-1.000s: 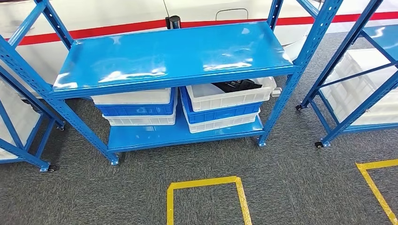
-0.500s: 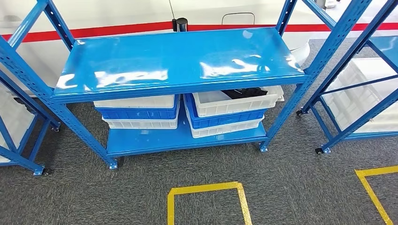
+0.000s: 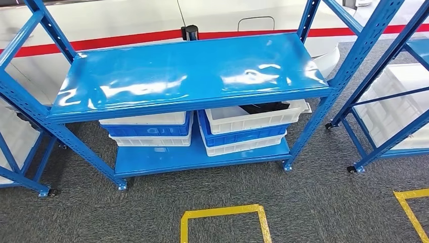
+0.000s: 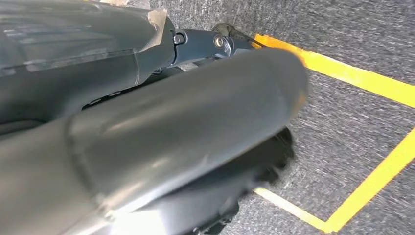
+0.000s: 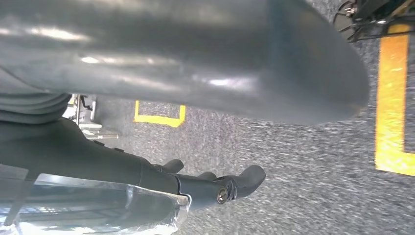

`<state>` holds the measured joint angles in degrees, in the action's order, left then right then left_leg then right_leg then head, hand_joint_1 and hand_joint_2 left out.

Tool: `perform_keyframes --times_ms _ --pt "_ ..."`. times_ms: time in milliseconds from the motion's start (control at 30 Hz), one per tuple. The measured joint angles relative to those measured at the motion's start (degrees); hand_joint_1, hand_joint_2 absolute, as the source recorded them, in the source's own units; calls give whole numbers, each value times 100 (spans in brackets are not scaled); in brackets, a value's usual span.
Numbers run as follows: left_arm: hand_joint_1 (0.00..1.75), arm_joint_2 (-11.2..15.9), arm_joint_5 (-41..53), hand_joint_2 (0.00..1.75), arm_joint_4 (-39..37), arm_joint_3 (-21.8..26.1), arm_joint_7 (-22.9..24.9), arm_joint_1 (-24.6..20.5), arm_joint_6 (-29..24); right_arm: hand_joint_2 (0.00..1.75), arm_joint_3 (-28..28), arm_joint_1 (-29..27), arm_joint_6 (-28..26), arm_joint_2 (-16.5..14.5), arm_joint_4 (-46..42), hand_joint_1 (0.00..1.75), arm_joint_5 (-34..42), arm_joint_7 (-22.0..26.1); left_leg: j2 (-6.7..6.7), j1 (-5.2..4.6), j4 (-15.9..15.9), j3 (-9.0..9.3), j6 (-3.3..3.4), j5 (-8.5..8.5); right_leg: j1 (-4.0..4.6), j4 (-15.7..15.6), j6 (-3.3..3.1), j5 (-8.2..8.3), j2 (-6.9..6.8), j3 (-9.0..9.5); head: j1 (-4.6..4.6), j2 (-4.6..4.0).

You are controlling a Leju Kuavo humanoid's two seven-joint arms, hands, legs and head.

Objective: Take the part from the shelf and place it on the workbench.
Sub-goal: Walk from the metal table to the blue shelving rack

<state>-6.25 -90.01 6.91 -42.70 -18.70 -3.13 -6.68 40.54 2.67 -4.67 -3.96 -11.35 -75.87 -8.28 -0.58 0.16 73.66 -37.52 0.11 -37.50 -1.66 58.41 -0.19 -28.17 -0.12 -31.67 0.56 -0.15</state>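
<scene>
On the blue shelf's [image 3: 192, 76] lower level, the black part [image 3: 263, 107] lies in the top white crate [image 3: 253, 119], right stack, handy for reaching. Left wrist view: left hand [image 4: 147, 147] hangs over carpet, fingers' spread unclear. Right wrist view: right hand [image 5: 195, 161] hangs likewise, fingers lightly curled, holding nothing.

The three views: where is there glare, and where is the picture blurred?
Head view: white glare patches on the blue top shelf. Left wrist view: the left hand is close, out of focus. Right wrist view: the right hand is soft, with small highlights.
</scene>
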Motion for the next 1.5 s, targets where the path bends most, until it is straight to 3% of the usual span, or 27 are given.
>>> perform_keyframes --times_ms 33,67,133,200,333,400,467,533,567,633,667,733,800,967,1033,1100,1133,1167,1233,1267,1433,1500 --pt "0 4 0 0 0 1 -1 0 1 0 0 -3 0 -1 0 0 -1 0 10 12 148 -148 -15 45 -1 0 0 -35 4 40 1 0" --pt "0 8 0 0 0 1 -1 1 1 0 0 -8 -1 -2 0 0 -2 0 21 23 44 -173 -19 229 -4 0 11 -75 10 94 3 0" --pt "0 17 -1 0 0 1 0 7 -1 0 0 -17 -1 -5 1 0 -5 0 41 38 -680 43 6 787 -9 -2 44 -162 25 205 3 0" --pt "0 23 -1 0 0 2 1 11 -1 0 0 -9 0 -7 1 0 -8 0 51 17 -1294 279 57 1069 23 -6 107 -246 34 251 0 0" --pt "0 19 -2 0 1 3 3 12 5 0 2 18 0 -6 0 0 -11 2 25 -38 -1493 433 217 1027 43 -63 250 -337 10 324 0 0" --pt "0 11 -2 0 2 4 5 12 8 0 2 26 -1 -12 0 0 -18 13 30 -9 -1609 584 295 1044 52 241 260 -477 0 223 -12 0" --pt "0 5 -2 0 2 5 5 11 8 0 2 22 0 -14 1 0 -23 25 42 -6 -1646 673 352 1004 45 980 240 -708 4 -203 -19 0" --pt "0 -1 -2 0 2 6 5 11 8 0 4 2 -1 -6 1 0 -25 30 22 -20 -1646 753 374 925 42 1516 281 -763 6 -639 -18 0" --pt "0 -3 -2 0 2 7 6 12 8 0 7 -8 -1 -3 1 0 -25 31 4 -22 -1645 805 370 879 41 1485 329 -643 7 -720 -19 0" --pt "0 -8 -2 0 2 9 9 14 6 0 17 -15 -1 0 1 0 -26 32 -27 -17 -1644 938 335 773 32 784 434 -152 3 -556 -27 0" --pt "0 -8 -2 0 2 11 11 13 4 0 23 -12 -1 -1 3 0 -27 32 -35 -29 -1642 989 303 711 33 429 447 65 0 -432 -35 0" --pt "0 -8 -2 0 2 16 14 8 1 0 31 -3 1 -2 6 0 -28 35 -46 -52 -1633 1036 244 615 48 64 377 260 2 -278 -41 0" --pt "0 -7 -2 0 2 19 14 4 -1 0 33 5 1 -3 8 0 -28 37 -54 -61 -1627 1036 220 583 65 68 307 244 8 -255 -40 0" --pt "0 -7 -1 0 2 19 14 2 -1 0 33 9 1 -2 8 0 -28 36 -53 -61 -1636 1038 213 578 69 66 289 236 9 -257 -31 0" --pt "0 -4 -2 0 2 20 14 -2 -1 0 37 9 1 -2 8 0 -28 33 -42 -52 -1607 1045 170 531 49 52 228 205 14 -239 -13 0" --pt "0 7 -2 0 2 21 13 -7 -1 0 42 13 1 -2 8 0 -28 31 -9 -11 -813 578 63 250 9 30 96 119 14 -143 4 0" --pt "0 15 -1 0 2 21 13 -7 -3 0 44 11 1 -3 8 0 -27 28 12 16 -588 363 19 305 -14 22 53 60 18 -57 12 0" --pt "0 21 -1 0 2 21 21 -5 -22 0 46 10 1 -5 8 0 -26 26 29 36 -566 221 0 441 -6 23 49 -6 22 19 13 0" --pt "0 21 0 0 2 21 63 -7 -98 0 55 9 1 -5 8 0 -24 13 38 43 -1263 399 22 920 37 27 105 -113 39 94 9 0" --pt "0 15 0 0 2 21 93 -9 -142 0 62 15 0 -4 8 0 -23 5 35 32 -1435 463 32 971 65 30 116 -145 40 96 5 0" --pt "0 -12 0 0 2 27 243 -14 -261 0 83 19 -9 -15 8 0 -38 -22 13 -22 -1458 471 68 962 71 -28 121 -150 33 149 3 0" --pt "0 -18 0 87 2 29 275 -16 -298 0 87 17 -13 -19 8 0 -46 -30 13 -23 -1457 476 88 950 70 -54 125 -147 33 180 1 0"
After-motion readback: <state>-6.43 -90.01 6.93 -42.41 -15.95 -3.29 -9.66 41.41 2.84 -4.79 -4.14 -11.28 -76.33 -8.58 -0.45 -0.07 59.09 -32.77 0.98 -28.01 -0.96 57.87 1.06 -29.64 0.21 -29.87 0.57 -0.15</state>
